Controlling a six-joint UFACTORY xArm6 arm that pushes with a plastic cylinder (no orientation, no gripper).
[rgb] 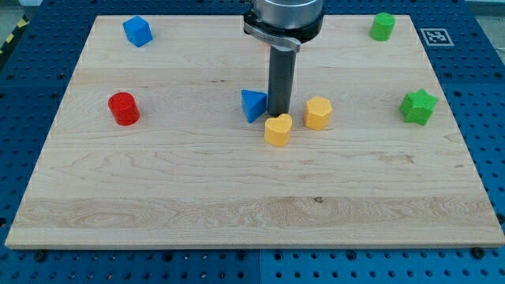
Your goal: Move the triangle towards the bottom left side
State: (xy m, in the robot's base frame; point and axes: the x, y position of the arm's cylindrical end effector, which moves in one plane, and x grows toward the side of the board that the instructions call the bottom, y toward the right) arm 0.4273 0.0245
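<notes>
Board (237,197) of pale wood fills most of the view, and its nearest stretch, toward the view's bottom, lies well below my tip (278,113). Closest to the view's bottom of all the blocks is the yellow heart (278,130), sitting just below my tip and seemingly touching it or nearly so. The yellow hexagon (318,113) stands just to the view's right of my tip, near but apart from the rod. The blue triangle (252,105) sits immediately to the view's left of my tip, so close that I cannot tell whether the two touch. My tip is a plain dark rod end with nothing to open or close and nothing held; it rests at the board between these three blocks.

Farther out on the view's left, well apart from my tip and about level with it, stands the red cylinder (123,108). On the view's right, equally far off, lies the green star (417,106).

At the far edge, toward the view's top, the blue cube (137,31) sits up and left of my tip, and the green block (383,26), its shape unclear, sits up and right.
</notes>
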